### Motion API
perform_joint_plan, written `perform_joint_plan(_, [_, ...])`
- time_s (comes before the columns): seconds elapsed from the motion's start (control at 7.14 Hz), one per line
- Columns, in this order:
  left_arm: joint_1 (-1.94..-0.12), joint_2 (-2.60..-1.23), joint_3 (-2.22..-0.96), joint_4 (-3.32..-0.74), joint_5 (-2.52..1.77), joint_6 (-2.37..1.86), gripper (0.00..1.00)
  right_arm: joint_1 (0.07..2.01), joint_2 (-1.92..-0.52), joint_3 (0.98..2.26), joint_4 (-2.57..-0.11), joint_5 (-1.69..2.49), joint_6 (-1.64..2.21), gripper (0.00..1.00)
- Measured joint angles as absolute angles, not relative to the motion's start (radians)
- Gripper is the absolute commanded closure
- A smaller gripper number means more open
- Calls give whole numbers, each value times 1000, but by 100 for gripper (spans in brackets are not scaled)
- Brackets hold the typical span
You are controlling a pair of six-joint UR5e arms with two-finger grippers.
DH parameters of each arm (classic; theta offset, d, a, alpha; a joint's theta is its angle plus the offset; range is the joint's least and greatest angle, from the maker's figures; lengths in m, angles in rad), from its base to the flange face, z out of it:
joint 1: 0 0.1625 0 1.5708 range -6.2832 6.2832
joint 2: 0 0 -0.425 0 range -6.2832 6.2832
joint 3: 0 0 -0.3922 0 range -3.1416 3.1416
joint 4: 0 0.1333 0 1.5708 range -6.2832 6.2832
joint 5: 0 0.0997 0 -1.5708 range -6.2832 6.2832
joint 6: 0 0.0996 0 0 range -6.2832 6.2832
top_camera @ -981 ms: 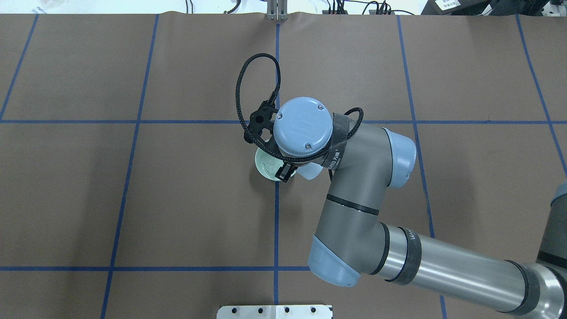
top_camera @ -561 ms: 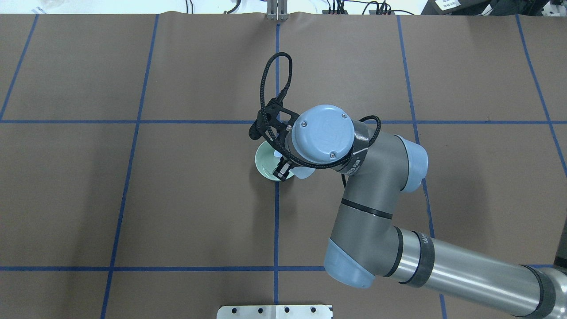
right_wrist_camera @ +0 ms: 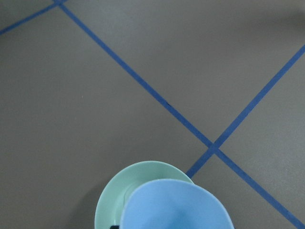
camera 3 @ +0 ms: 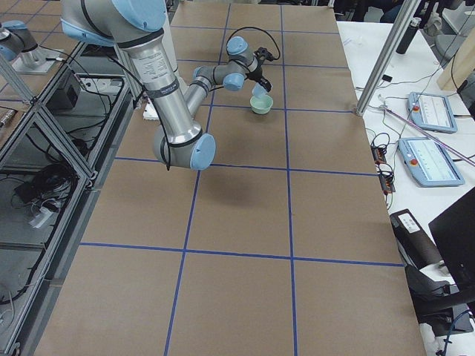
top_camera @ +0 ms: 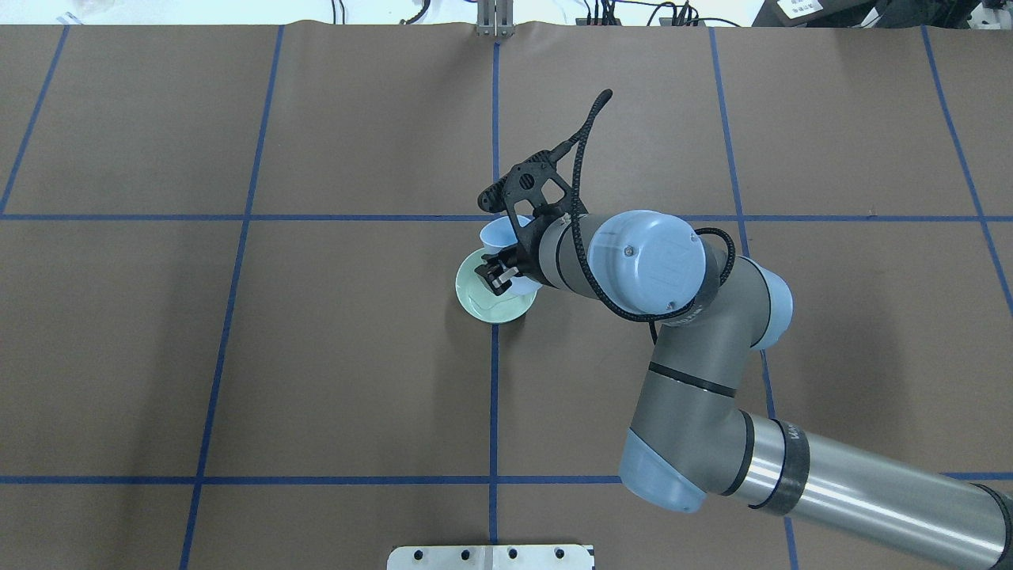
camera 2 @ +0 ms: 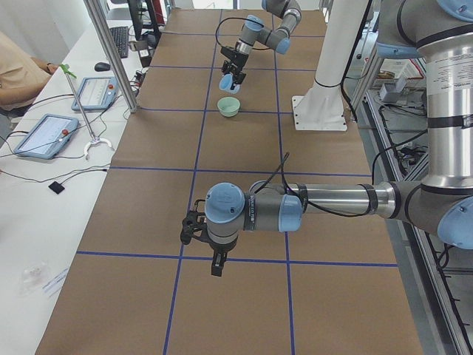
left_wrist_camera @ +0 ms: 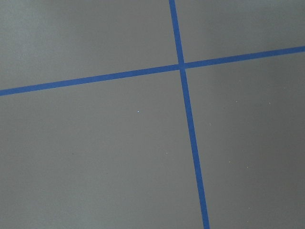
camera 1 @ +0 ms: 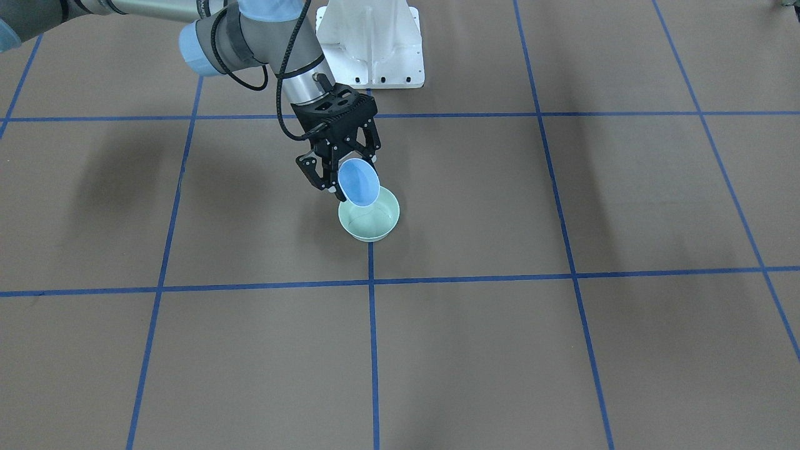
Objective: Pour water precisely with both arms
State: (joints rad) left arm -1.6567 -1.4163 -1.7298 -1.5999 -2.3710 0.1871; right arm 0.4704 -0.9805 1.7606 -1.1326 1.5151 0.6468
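Upper centre, right gripper clamps the tilted blue cup, lip directly above the green bowl; left gripper open or closed, cannot tell

On the worktop, astride the middle tape line, a bowl. Just above it, tilted, a cup in the right claw. Well apart, toward the robot's left end, the left arm, high over the worktop.
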Motion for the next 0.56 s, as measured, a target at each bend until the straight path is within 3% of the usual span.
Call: perform_joint_plan(0.56, [-1657, -1417, -1735, -1603, -2372, 187, 0, 468, -1119, 1775, -912, 1203, 915, 100])
